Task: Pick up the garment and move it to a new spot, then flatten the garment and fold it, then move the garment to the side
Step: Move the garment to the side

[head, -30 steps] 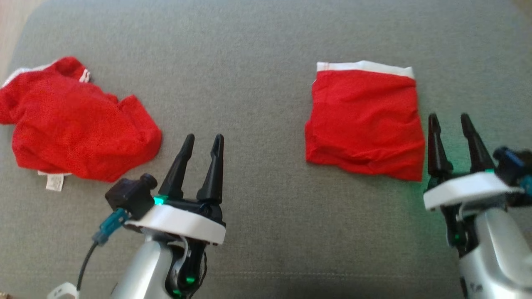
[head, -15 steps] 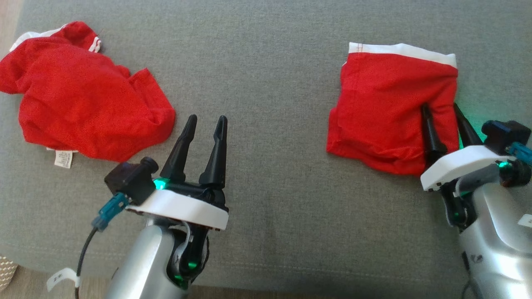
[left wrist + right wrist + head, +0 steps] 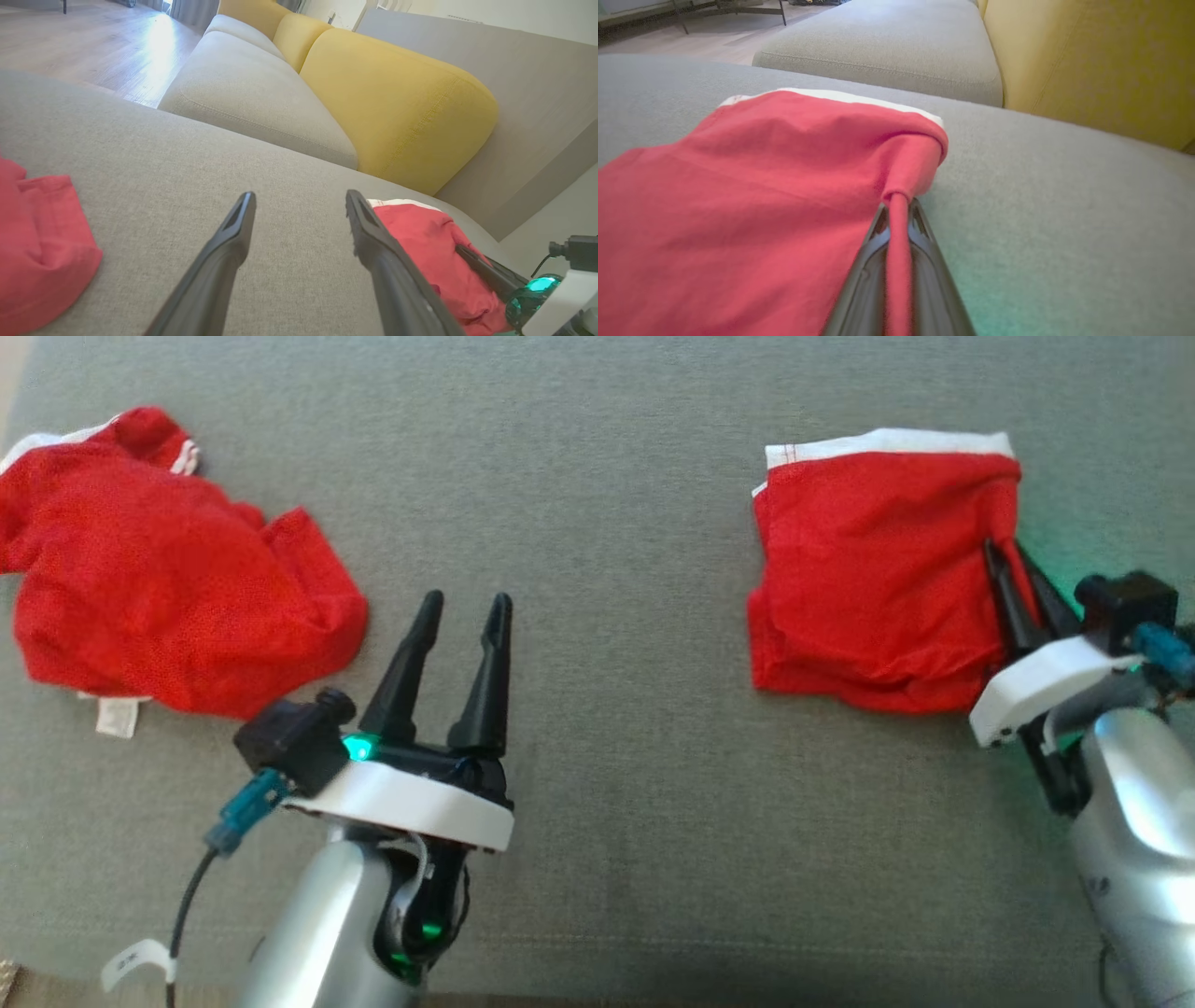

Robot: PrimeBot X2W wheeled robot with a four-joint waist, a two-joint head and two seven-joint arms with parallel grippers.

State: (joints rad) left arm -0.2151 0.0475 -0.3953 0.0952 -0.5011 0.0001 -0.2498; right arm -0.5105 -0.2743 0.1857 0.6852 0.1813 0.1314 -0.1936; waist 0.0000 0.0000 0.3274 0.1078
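Right gripper (image 3: 1005,553): since the earlier frame, closed onto the right edge of the folded garment (image 3: 868,588), lying far right on the cushion (image 3: 607,523). Left gripper (image 3: 464,616): spread, nothing held. Risk: only a thin pinch is gripped, so the fold may be undone if lifted.

- Bare grey cushion (image 3: 597,504) lies wide between the crumpled red garment (image 3: 168,597) at left and the folded red garment (image 3: 868,588) at right.
- The left pincer (image 3: 467,601), fingers apart, stands over that gap's near part.
- A yellow backrest (image 3: 397,102) rises beyond the far edge.
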